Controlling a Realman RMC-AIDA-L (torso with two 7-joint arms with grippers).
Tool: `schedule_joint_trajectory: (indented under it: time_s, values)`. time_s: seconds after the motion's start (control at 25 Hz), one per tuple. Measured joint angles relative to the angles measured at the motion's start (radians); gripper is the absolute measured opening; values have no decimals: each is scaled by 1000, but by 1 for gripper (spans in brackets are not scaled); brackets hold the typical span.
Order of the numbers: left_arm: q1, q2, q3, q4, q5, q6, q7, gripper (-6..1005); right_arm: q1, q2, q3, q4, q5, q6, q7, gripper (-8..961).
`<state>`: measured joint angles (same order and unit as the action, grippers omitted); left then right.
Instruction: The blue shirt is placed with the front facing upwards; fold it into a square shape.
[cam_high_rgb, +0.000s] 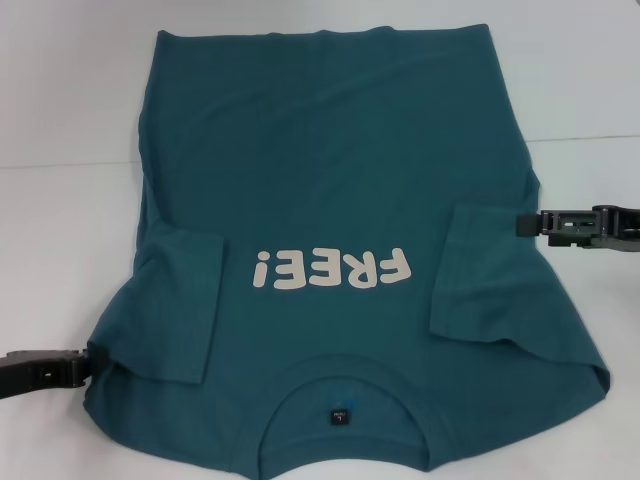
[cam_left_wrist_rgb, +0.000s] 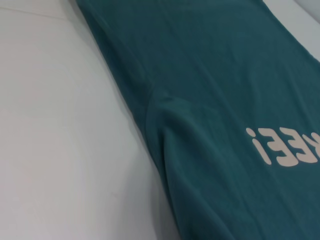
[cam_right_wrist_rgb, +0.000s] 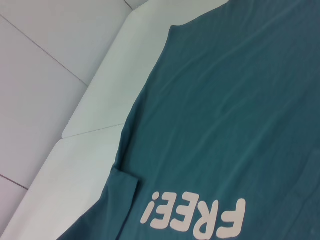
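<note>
shirt (cam_high_rgb: 330, 190): lies flat on the white surface (cam_high_rgb: 60, 90), front up, "FREE!" print (cam_high_rgb: 332, 270) reading upside down from my head cam. Both sleeves already folded in over the body; L sleeve (cam_high_rgb: 185, 310) lies at a slant, R sleeve (cam_high_rgb: 480, 280) neater.
pointing: collar (cam_high_rgb: 340, 400) toward me, hem at the far edge. Long axis runs collar-to-hem, straight away from my body, a bit skewed since the near shoulders spread wider than the hem.
L hand (cam_high_rgb: 92, 365): low at the near L shoulder edge, holding the cloth. Fingers are pinching; tips sit against the fabric and the wrist cam shows only cloth.
R hand (cam_high_rgb: 522, 224): at the R side seam, just beside the folded sleeve, farther from me than the L hand. Finger state can't tell.
risk 1: my hands aren't level w/ each other, L near the shoulder, R farther up the side. If I lift like this, I'd guess the fold line goes diagonal and I get no square.
risk 2: L sleeve fold looks loose and rumpled near the armpit (cam_left_wrist_rgb: 165, 112); dragging could flip it back out.
risk 3: if a pinch takes only the top layer, the back layer stays behind and bunches.
risk 4: near R shoulder corner (cam_high_rgb: 590, 375) sticks out wide; may need tucking or the edge ends up uneven.
</note>
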<state>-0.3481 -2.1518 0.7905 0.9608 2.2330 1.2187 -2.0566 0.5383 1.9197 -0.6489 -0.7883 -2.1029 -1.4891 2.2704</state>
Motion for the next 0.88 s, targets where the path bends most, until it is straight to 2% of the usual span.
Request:
schedule_joint_trajectory:
  time_s: [0.08, 0.24, 0.32, 0.48, 0.56, 0.88]
  values:
    - [0, -1, -3, 3, -3, 5, 0, -3, -4, -1, 2, 0, 3, -11, 5, 904]
    - [-2, -2, -4, 21, -5, 25, -4, 0, -6, -17, 12, -10, 1, -53, 31, 902]
    - [-5, -3, -4, 28, -6, 36, -5, 1, -3, -43, 9, -15, -13, -84, 78, 901]
    - [-10, -6, -4, 58, -7, 72, -6, 1, 24, -110, 9, -17, -89, -173, 167, 899]
    - [-10, -8, -4, 69, -11, 81, -6, 1, 33, -130, 20, -34, -140, -209, 198, 897]
    - [-12, -7, -4, 74, -13, 102, -8, 1, 40, -133, 29, -71, -300, -315, 234, 893]
